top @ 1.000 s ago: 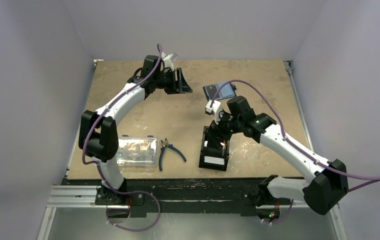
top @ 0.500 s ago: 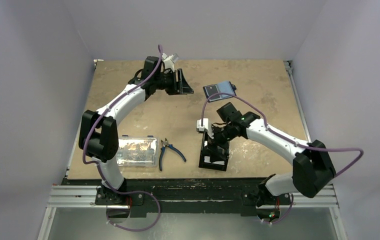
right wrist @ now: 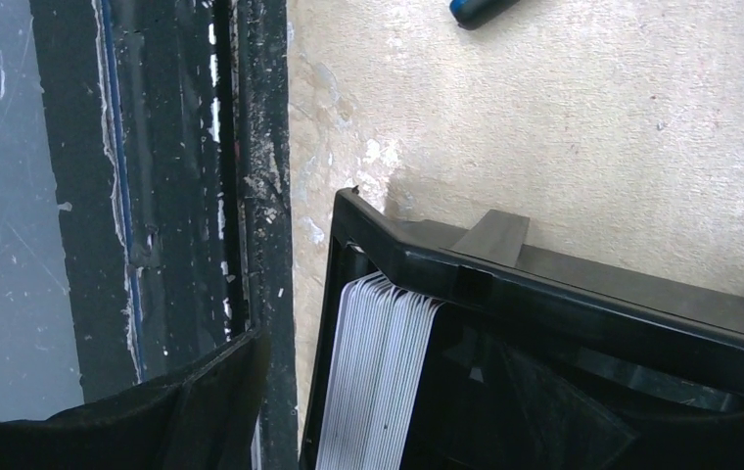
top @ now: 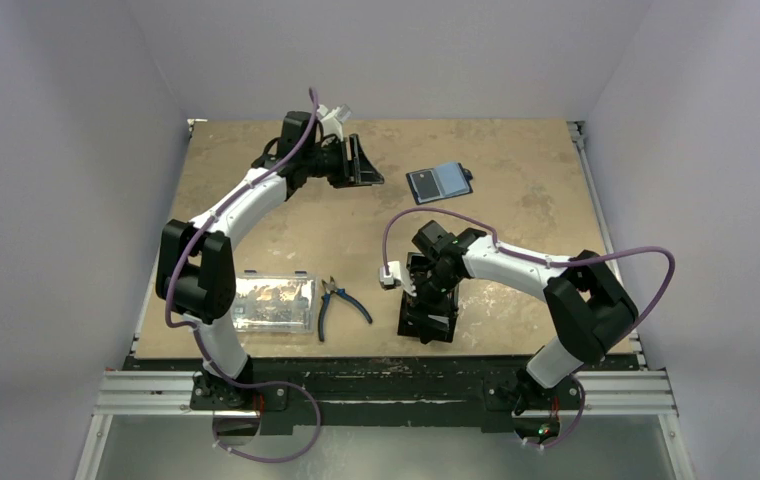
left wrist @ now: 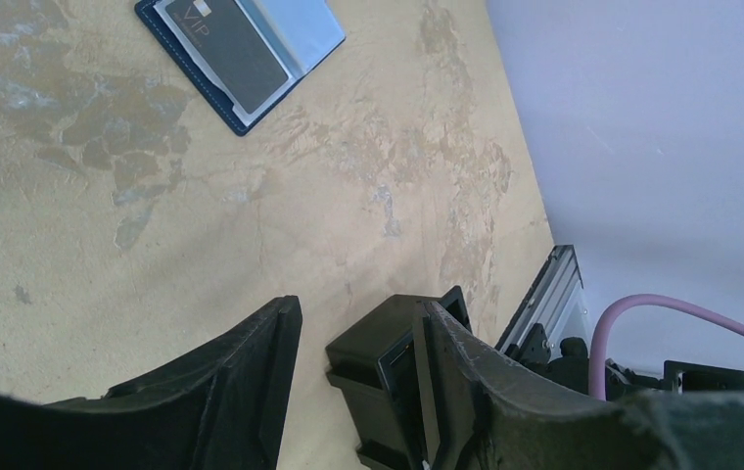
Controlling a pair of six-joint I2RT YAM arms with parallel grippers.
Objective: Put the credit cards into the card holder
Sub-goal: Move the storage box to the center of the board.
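Note:
The card holder [top: 439, 182] lies open at the back of the table, navy blue, with a dark card on one inner face; in the left wrist view the card holder [left wrist: 241, 44] is at the top. A stack of white credit cards [right wrist: 378, 382] stands on edge at one end of a black tray [top: 428, 325]. My right gripper [top: 426, 290] hangs open over that tray. In the right wrist view the right gripper [right wrist: 378, 431] has the stack between its fingers, one finger outside the tray wall. My left gripper [top: 368, 165] hovers open and empty left of the card holder.
A clear plastic box [top: 274, 303] and blue-handled pliers [top: 339, 300] lie at the near left. The tray sits close to the table's front edge and the metal rail [top: 386, 390]. Walls close in the back and both sides.
My right arm has swung back toward the near edge and brought its gripper down over the tray. The left arm has stayed put.

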